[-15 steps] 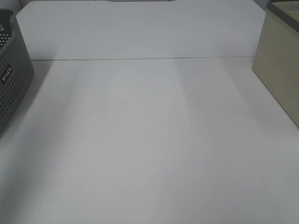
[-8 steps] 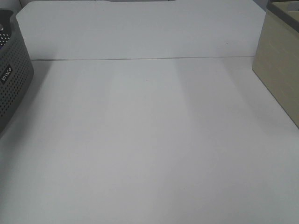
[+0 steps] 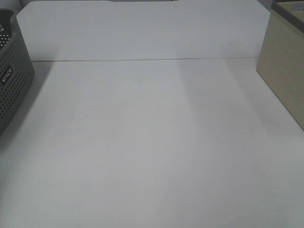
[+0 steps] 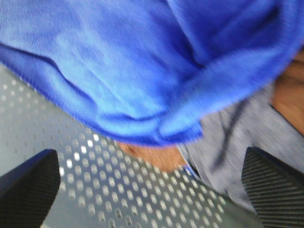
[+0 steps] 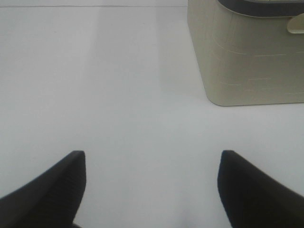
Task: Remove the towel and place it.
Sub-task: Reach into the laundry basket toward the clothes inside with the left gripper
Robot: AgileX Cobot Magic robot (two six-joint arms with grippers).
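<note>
The royal-blue towel [image 4: 123, 61] lies bunched inside the grey perforated basket [image 4: 95, 190], filling most of the left wrist view, with a folded edge hanging towards the basket wall. My left gripper [image 4: 149, 159] is open just above the towel, its two dark fingertips [image 4: 28, 185] spread wide and touching nothing. My right gripper [image 5: 153, 156] is open and empty over the bare white table [image 5: 118, 85]. Neither gripper nor the towel shows in the exterior high view.
The grey basket [image 3: 12, 80] stands at the table's left edge. A beige bin [image 3: 285, 66] stands at the right edge and also shows in the right wrist view [image 5: 247, 57]. A grey cloth [image 4: 237, 137] and something brown [image 4: 289, 90] lie beside the towel in the basket.
</note>
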